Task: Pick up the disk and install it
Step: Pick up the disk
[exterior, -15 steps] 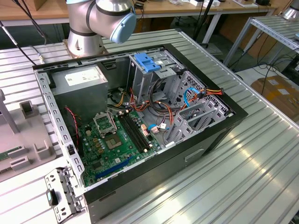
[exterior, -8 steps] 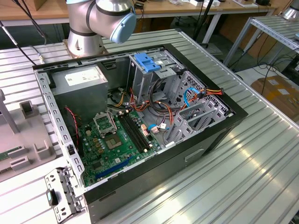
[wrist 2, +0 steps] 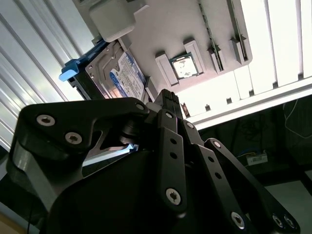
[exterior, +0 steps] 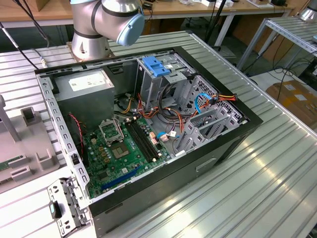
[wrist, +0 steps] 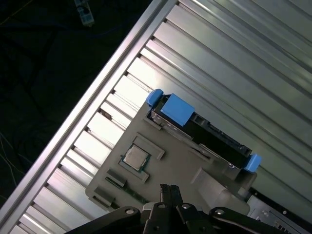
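The disk (wrist: 214,139) stands on its edge in a slot of a grey holder block (wrist: 156,141), with blue plastic rails on its sides. In the second wrist view the disk (wrist 2: 122,73) shows a white and blue label on its metal face. My gripper (wrist: 169,189) hovers above the holder, apart from the disk, its black fingertips close together with nothing between them. In the second wrist view the gripper (wrist 2: 168,96) points toward the holder beside the disk.
A processor chip (wrist: 135,157) lies in a pocket of the holder. In the exterior view the open computer case (exterior: 218,144) lies on the ribbed metal table, with a power supply (exterior: 86,84), motherboard (exterior: 124,148), loose cables and a light-blue bracket (exterior: 156,65) on the drive cage.
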Robot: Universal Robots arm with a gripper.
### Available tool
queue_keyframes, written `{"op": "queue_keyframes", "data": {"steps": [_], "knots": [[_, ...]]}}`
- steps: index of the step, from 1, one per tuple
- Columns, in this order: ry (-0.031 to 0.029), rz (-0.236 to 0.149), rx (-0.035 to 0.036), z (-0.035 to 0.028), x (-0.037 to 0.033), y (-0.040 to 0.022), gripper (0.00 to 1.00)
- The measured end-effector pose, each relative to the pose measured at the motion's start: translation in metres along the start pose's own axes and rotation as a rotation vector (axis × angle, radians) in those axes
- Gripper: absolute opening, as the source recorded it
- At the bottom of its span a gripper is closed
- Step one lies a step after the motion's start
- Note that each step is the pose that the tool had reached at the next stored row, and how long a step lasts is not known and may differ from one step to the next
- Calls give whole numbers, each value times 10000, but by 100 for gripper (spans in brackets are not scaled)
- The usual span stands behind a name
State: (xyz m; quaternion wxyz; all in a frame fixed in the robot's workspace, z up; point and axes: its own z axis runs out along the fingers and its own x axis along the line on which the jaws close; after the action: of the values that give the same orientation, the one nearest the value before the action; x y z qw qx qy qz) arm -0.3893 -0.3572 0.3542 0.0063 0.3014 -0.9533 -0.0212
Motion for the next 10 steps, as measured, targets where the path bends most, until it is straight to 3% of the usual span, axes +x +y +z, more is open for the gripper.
{"op": "queue_keyframes", "data": {"steps": [10], "knots": [[-24,-18,-37,0,0,0,11]]}}
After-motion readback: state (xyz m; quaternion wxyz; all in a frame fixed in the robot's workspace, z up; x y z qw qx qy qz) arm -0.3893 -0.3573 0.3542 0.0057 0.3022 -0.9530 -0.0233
